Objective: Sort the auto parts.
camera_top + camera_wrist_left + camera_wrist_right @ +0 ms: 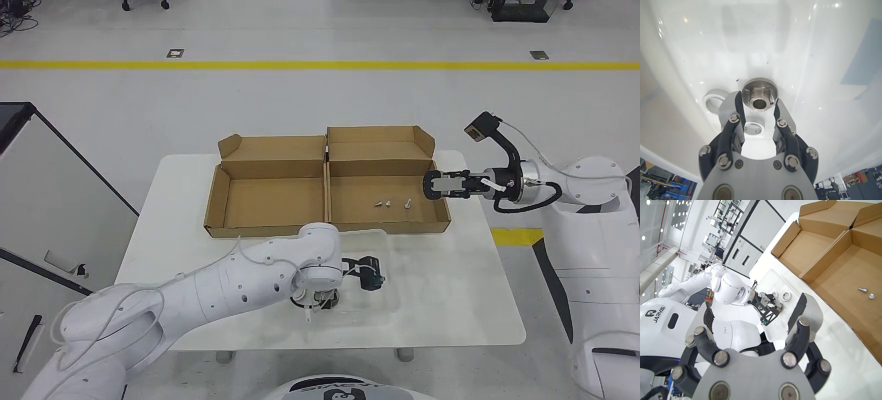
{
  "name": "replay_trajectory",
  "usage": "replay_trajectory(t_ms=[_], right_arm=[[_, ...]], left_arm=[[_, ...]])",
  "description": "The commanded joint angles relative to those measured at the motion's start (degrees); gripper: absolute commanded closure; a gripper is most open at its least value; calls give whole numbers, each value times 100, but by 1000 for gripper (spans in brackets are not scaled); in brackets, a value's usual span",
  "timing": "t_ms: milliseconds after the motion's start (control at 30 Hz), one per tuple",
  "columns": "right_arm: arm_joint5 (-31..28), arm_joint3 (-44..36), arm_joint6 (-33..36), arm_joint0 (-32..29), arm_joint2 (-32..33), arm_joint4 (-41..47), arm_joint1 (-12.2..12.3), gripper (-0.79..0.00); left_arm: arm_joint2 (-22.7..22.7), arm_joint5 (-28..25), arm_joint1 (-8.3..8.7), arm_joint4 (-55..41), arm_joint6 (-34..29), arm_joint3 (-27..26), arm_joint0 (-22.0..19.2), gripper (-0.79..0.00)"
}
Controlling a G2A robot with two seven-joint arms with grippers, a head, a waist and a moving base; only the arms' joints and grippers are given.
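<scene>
Jaws of the left gripper (758, 96) are poised part open around a flanged steel hub (761, 92), their ribbed black pads (739, 108) flanking its round rim without gripping it. That hub, bright and machined with a bored centre, is lying in a glossy white plastic tray (772, 37) on the robot's side of the bench. Two paler metal parts are lying just beside it in the tray: a smooth ring (714, 101) and a low drilled collar (753, 127).

Jaws of the right gripper (432, 185) are gaping wide with nothing between them, hanging over the right wall of the right cardboard box (385, 165). A socket-head bolt (862, 289) and a small round silver fastener (871, 296) are resting near each other on that box's floor. The left cardboard box (265, 200) is standing against it, and both are showing plain brown corrugated board with their flaps up.

Everything is sitting on a white bench (470, 290) with rounded corners, above a pale glossy floor (300, 100) crossed by a yellow line (320, 65).
</scene>
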Motion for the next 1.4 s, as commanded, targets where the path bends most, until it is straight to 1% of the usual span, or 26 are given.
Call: replay_trajectory(t_ms=[0, 400, 500, 633, 667, 700, 767, 967, 1067, 1200, 1367], right_arm=[[0, 0, 0, 0, 0, 0, 0, -785], [0, 0, 0, 0, 0, 0, 0, -785], [0, 0, 0, 0, 0, 0, 0, -785], [0, 0, 0, 0, 0, 0, 0, -785], [0, 0, 0, 0, 0, 0, 0, -785], [0, 0, 0, 0, 0, 0, 0, -785], [0, 0, 0, 0, 0, 0, 0, -785], [0, 0, 0, 0, 0, 0, 0, -785], [0, 0, 0, 0, 0, 0, 0, -785], [0, 0, 0, 0, 0, 0, 0, -785], [0, 0, 0, 0, 0, 0, 0, -785]], left_arm=[[1, -16, 0, 8, 16, 14, 21, -363], [-38, -31, -13, 7, 32, 14, 35, -366], [-36, -33, -5, 14, 33, 32, 47, -351], [-10, -78, -15, 18, 79, 95, 71, -308], [-8, -101, -20, 8, 102, 107, 76, -271], [-6, -117, -25, 6, 117, 126, 77, -191], [-13, -123, -38, 11, 132, 162, 83, 0], [-87, -49, -51, 30, 117, 185, 87, 0], [-145, -13, -37, 23, 56, 115, 83, 0], [-298, 102, 3, -75, -76, -136, 51, 0], [-496, 314, 95, -195, -314, -621, -81, 0]])
